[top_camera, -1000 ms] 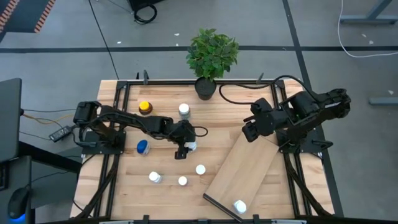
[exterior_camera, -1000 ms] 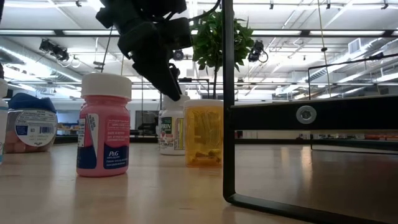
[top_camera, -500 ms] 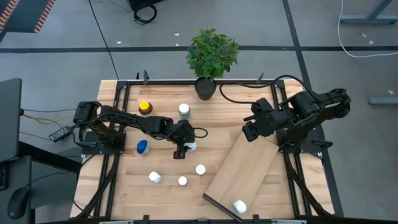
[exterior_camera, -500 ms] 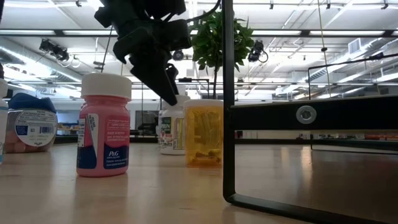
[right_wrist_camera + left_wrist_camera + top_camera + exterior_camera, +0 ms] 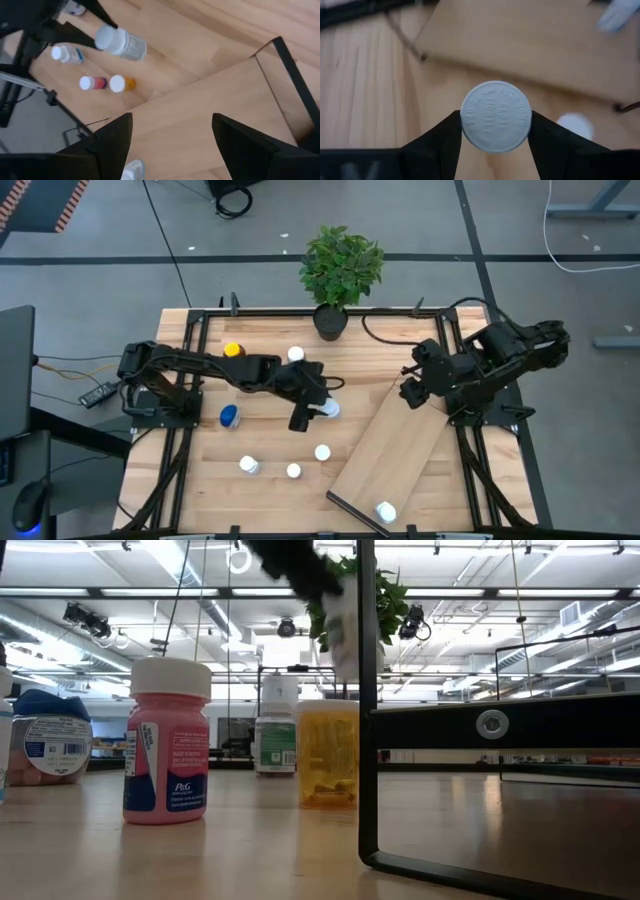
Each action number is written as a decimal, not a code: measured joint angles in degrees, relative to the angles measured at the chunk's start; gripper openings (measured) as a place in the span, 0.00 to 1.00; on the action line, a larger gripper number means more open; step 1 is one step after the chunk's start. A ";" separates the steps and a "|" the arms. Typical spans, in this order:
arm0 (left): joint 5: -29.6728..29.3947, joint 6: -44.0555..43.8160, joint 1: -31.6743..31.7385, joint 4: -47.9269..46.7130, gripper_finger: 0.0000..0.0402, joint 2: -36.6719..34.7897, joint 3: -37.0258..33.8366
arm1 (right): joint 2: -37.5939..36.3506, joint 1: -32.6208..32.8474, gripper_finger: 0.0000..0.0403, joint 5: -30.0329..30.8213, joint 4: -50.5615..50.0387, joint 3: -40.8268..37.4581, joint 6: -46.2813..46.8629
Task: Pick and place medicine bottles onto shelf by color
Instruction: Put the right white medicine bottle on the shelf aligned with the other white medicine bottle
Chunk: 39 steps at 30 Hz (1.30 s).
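left gripper (image 5: 318, 409) pinching a white-capped bottle (image 5: 496, 116) between its fingers (image 5: 442, 142), carried clear of the tabletop (image 5: 270, 385), base end pointing forward out of the jaws, cap end gripped at the sides. shelf (image 5: 392, 448) ahead of and below the gripper, near but not touching; one white bottle (image 5: 385, 511) standing at its far end. other bottles left behind the gripper on the wood: blue-capped one (image 5: 229, 416), yellow-capped amber one (image 5: 233, 351), white one (image 5: 296, 355) just beside, three white ones (image 5: 322, 452) below it.

right gripper (image 5: 172, 132) spread, holding nothing, hovering over the shelf's upper end, waiting.

handling, as a guess: small rigid plastic bottle, light, smooth round wall so likely slippery and prone to roll or twist in the pinch. best hold across the body just under the cap, squarely on opposite sides. needs setting upright on its base or risks rolling on the tilted-looking board.
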 joint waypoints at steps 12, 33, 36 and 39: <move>6.65 7.59 -1.43 -0.46 0.49 0.09 7.11 | -6.52 2.85 0.70 4.79 -0.02 0.02 6.46; 4.57 -2.02 -7.46 1.78 0.50 0.14 7.09 | -2.80 2.80 0.70 10.30 0.00 0.02 8.38; 5.46 5.66 -9.31 1.58 0.50 0.18 7.09 | -2.17 3.19 0.70 8.52 0.02 0.02 5.21; 5.66 8.70 -10.13 1.95 0.52 0.61 7.11 | -2.17 3.84 0.70 7.67 0.00 0.02 2.82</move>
